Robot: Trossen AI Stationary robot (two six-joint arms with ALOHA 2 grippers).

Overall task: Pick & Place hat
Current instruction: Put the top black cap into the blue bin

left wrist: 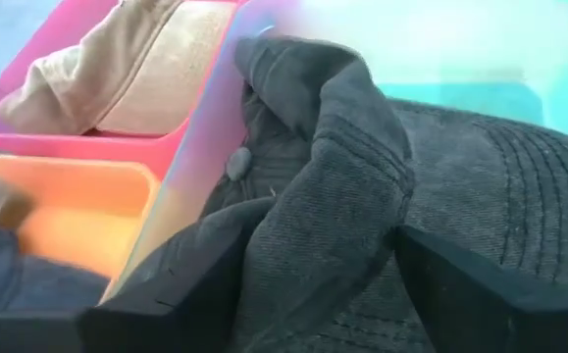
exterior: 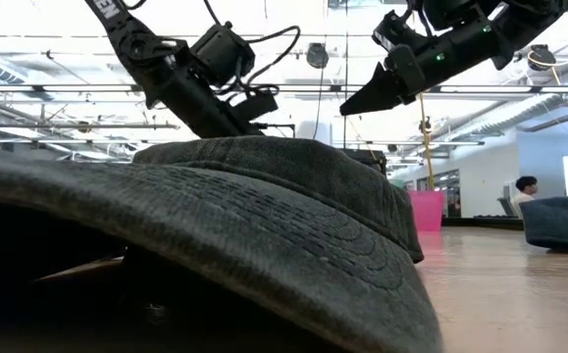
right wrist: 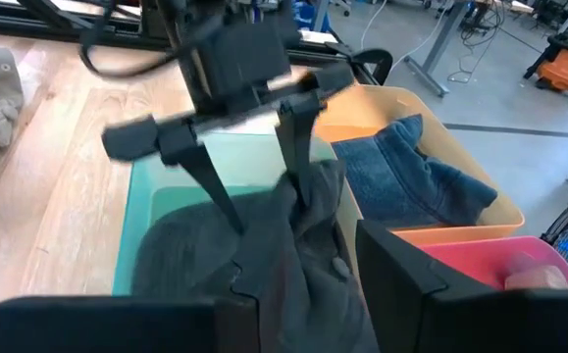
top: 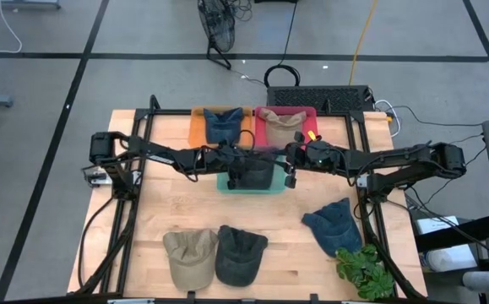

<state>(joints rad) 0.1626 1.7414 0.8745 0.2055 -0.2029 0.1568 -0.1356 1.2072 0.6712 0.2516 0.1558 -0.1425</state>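
Left end effector (right wrist: 269,221) released, astride dark hat (left wrist: 342,147) in bin (right wrist: 141,216). Soft, limp; pinch the raised fold. Right end effector (top: 291,171) alongside, grip unclear.

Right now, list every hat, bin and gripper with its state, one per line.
dark grey hat: in teal bin, crown bunched between left gripper fingers
left gripper: open around the fold
right gripper: above bin's edge, empty
blue hat: in orange bin
tan hat: in pink bin
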